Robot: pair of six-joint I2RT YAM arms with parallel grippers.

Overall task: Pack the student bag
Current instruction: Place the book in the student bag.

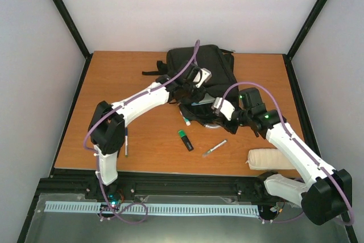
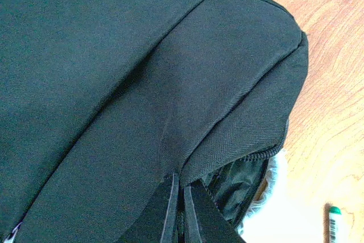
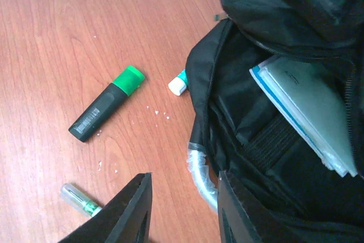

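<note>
Bright even light, soft shadows, student bag (image 2: 102, 83) murky (blown-out glare beside it)

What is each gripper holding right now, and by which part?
The left gripper pinches a fold of black fabric on the bag, beside its open zip. The right gripper holds nothing, jaws open.

On the wooden table (image 1: 131, 78), a black marker with a green cap (image 1: 185, 140) lies near the middle. Just right of it lies a clear pen (image 1: 214, 148). A white padded pouch (image 1: 267, 159) sits at the near right edge, and a dark pen (image 1: 126, 142) lies on the left.
</note>
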